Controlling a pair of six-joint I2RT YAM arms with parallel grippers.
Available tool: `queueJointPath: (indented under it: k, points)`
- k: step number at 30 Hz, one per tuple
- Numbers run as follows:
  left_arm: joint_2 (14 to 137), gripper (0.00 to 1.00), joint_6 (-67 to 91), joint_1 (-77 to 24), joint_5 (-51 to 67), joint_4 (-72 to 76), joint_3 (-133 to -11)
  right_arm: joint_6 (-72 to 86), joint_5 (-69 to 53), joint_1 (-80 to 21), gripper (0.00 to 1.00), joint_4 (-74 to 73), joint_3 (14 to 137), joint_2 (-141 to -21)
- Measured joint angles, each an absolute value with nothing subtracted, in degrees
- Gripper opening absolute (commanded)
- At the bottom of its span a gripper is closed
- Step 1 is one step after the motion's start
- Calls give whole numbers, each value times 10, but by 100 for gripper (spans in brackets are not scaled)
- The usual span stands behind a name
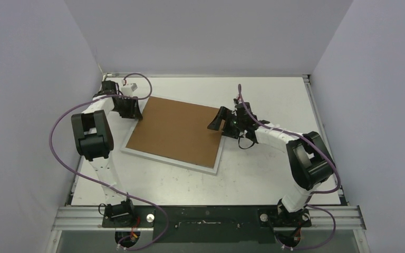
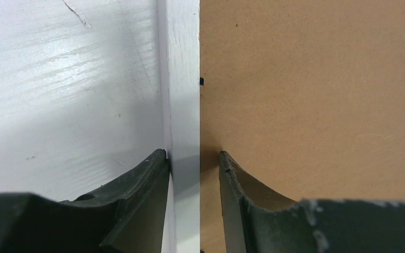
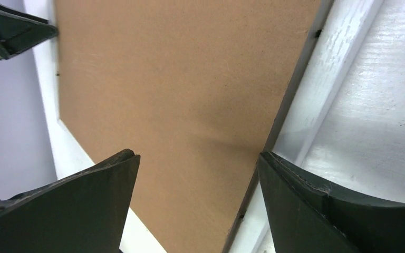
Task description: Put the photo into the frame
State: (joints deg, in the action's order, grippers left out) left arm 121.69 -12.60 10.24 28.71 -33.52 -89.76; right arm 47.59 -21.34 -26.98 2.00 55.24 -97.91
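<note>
The white frame (image 1: pixel 169 161) lies flat on the table with a brown backing board (image 1: pixel 176 130) filling it. The photo is out of view. My left gripper (image 1: pixel 135 108) is on the frame's left rail. In the left wrist view its jaws (image 2: pixel 192 154) straddle the white frame rail (image 2: pixel 182 79): one finger is against the rail's outer side, the other rests on the board (image 2: pixel 316 95) a little in from the rail. My right gripper (image 1: pixel 219 122) hovers over the frame's right edge. It is open (image 3: pixel 198 155), with the board (image 3: pixel 179 89) and rail (image 3: pixel 327 79) below it.
White walls close in the table on the left, back and right. The white tabletop (image 1: pixel 274 100) surrounds the frame. Purple cables loop from both arms. The left gripper's fingers (image 3: pixel 10 29) show at the top left of the right wrist view.
</note>
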Motion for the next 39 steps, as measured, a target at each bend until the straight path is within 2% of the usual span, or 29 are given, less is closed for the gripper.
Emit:
queueJointPath:
  k: [8, 15, 26, 39]
  points:
    - [1212, 32, -130, 98, 274, -335, -897, 499, -225, -270, 83, 27, 548, -894]
    - [1208, 32, -133, 95, 266, -335, -896, 537, -239, -269, 83, 119, 507, -848]
    - [1200, 31, -143, 91, 233, -326, -891, 642, -259, -255, 81, 340, 435, -873]
    - [1193, 31, -139, 76, 274, -337, -885, 713, -350, -289, 81, 526, 513, -889]
